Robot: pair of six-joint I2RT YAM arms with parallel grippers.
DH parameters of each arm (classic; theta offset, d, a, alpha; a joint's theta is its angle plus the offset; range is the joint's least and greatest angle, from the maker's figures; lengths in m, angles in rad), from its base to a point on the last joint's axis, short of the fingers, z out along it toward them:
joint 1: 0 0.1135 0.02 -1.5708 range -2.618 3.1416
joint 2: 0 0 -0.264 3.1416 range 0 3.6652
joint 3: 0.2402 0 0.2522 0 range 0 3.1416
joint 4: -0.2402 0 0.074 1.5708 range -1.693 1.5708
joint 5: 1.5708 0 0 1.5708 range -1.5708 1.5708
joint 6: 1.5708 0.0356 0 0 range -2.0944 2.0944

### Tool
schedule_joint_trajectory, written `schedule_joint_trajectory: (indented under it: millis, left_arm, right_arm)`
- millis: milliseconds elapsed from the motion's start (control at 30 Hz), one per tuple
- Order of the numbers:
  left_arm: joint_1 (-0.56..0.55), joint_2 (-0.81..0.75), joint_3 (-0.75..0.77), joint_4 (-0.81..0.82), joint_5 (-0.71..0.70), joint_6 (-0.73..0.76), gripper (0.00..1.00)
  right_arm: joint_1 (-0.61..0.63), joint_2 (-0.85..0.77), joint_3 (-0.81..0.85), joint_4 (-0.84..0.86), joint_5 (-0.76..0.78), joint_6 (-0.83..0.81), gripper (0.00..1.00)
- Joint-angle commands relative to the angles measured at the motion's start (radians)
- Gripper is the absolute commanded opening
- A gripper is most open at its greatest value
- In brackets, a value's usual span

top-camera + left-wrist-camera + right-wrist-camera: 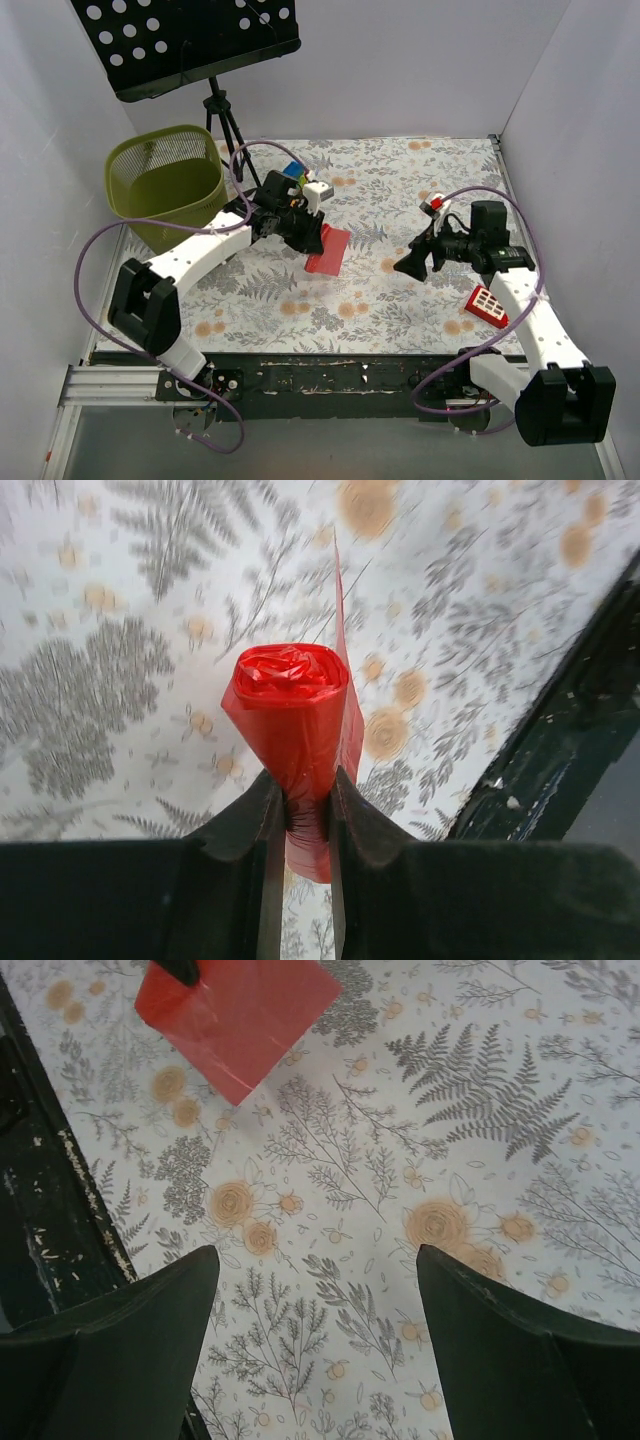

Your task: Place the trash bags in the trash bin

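My left gripper [312, 236] is shut on a flat folded red trash bag [328, 250] and holds it above the floral cloth at mid-table. In the left wrist view the bag [292, 710] shows as a red roll pinched between my gripper's [303, 798] two fingers. The olive-green mesh trash bin [167, 185] stands at the back left, beyond the left arm. My right gripper [412, 264] is open and empty, right of the bag. In the right wrist view its fingers [150, 1310] are wide apart over the cloth, with the red bag [240, 1010] at the top left.
A small red block with white squares [487, 305] lies at the right by the right arm. A black perforated music stand [190, 40] on a tripod stands at the back left. White walls enclose the table. A black rail [330, 375] runs along the near edge.
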Motion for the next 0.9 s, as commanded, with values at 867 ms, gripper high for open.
schedule_joint_trajectory:
  millis: [867]
  left_arm:
    - [-0.111, -0.034, -0.832, 1.485, 0.273, 1.57, 0.15]
  right_arm:
    - [0.074, 0.01, -0.016, 0.153, 0.157, -0.118, 0.88]
